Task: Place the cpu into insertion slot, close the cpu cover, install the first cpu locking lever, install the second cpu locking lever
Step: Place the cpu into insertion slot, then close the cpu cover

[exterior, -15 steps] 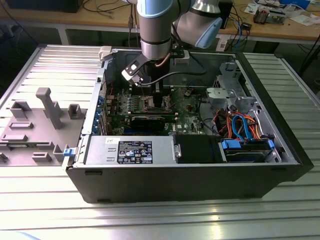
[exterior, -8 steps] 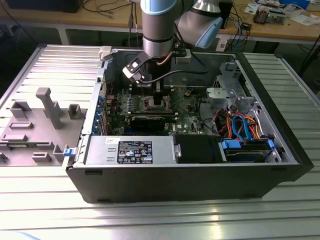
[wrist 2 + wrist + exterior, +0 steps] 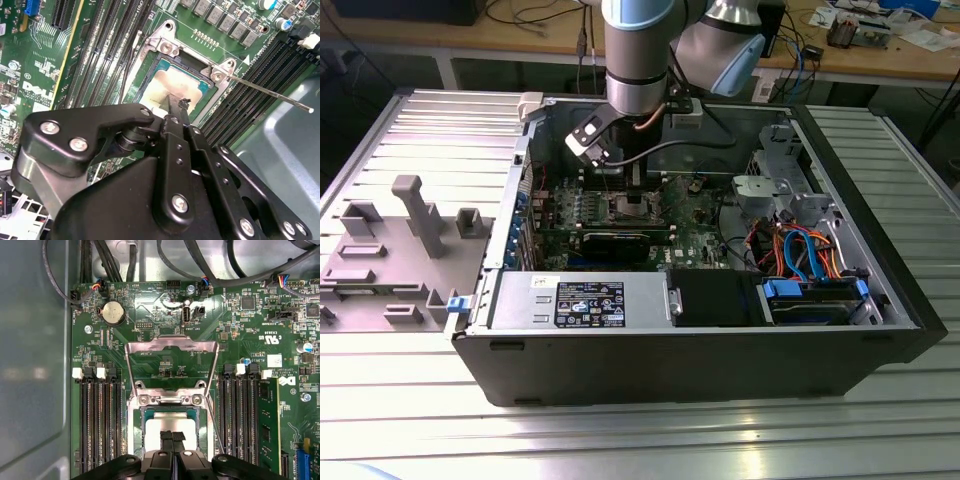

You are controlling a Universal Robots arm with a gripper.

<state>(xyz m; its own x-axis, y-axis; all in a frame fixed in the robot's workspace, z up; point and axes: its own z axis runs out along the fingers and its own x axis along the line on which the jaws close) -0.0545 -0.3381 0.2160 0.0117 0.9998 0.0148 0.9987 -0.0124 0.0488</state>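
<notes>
Scene: an open computer case (image 3: 670, 350) lay on its side on a ribbed metal table (image 3: 620, 440), with the arm (image 3: 640, 60) reaching down into it over the green board.
Gripper: the gripper (image 3: 172, 437) had its two fingers pressed together with nothing visible between them; the tips hung right over the chip, and whether they touched it could not be told.
Cpu: the cpu (image 3: 152, 432) sat inside the insertion slot (image 3: 170, 399), its pale metal top showing within the silver rim and looking level with it.
Cpu cover: the cpu cover (image 3: 172, 346) stood swung up and away from the slot, fully open, beyond the chip as the first wrist view showed it.
Lever: a thin locking lever (image 3: 270, 94) was unlatched and stuck out from a corner of the slot across the memory slots (image 3: 250, 105).
Stage, as judged: chip placed, cover and levers not yet done.
Risk, seating: if the chip was not fully square in the slot, closing the frame onto it could bend contacts beneath.
Risk, pressure: closed fingertips bearing down on the chip could tilt or scuff it.
Risk, lever: the free rod lay near the fingers' path and could snag or spring aside.
Risk, neighbours: the tight slot rows either side left little room for a sideways slip.
</notes>
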